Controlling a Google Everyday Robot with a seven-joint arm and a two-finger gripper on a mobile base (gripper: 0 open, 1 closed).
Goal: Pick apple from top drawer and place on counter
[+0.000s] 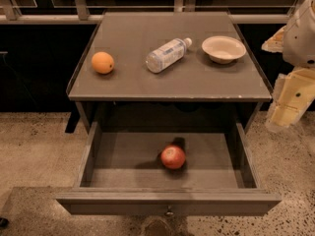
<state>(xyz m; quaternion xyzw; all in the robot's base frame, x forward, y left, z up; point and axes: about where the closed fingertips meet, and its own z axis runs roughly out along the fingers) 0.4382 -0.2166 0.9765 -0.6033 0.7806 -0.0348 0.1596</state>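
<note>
Drawer front: nearest to me is the flat front panel (123,205) of the top drawer (88,156), with a small metal knob (169,211) at its centre.
Drawer: I see it pulled far out from the cabinet, and its inside is open to my view.
Apple: the apple (173,157) lies on the drawer bottom, a little right of the middle and nearer to the front panel than to the back. It is red-orange with a paler patch and touches no wall of the drawer.
Counter: the counter (133,77) is the grey-brown top above the drawer. Its front edge looks pale and a little chipped.
Orange: an orange (103,62) sits on the left part of the counter, near the left edge.
Bottle: a clear plastic bottle (167,54) lies on its side near the middle of the counter, with its cap pointing towards the bowl.
Bowl: a pale shallow bowl (223,48) stands upright on the right part of the counter, just beside the bottle cap but not touching it.
Gripper: the gripper (285,104) hangs at the right edge of my view, beside the right front corner of the counter, under the white arm (302,31). It is well apart from the apple.
Gripper state: it is released.
Floor: a speckled beige floor (34,146) lies around the cabinet.
</note>
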